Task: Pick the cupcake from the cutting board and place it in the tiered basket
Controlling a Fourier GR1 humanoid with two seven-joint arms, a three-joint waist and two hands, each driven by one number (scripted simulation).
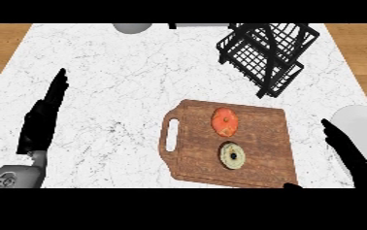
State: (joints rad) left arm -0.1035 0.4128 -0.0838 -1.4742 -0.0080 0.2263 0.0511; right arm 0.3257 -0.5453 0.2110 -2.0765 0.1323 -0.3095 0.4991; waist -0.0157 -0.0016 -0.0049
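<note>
A wooden cutting board (265,149) with a handle slot on its left lies at the lower middle of the marble counter. On it sit an orange round item (225,121) and, nearer me, a cupcake (231,156) with a pale rim and dark centre. The black wire tiered basket (269,54) stands at the back right, beyond the board. My left hand (43,115) rests open at the left edge, fingers straight and pointing up. My right hand (347,149) shows at the right edge, fingers straight, just right of the board and touching nothing.
A grey round object (132,27) lies at the back edge, left of centre. A white rounded object (353,120) sits at the far right behind my right hand. Wooden floor (14,37) shows past the counter's back corners.
</note>
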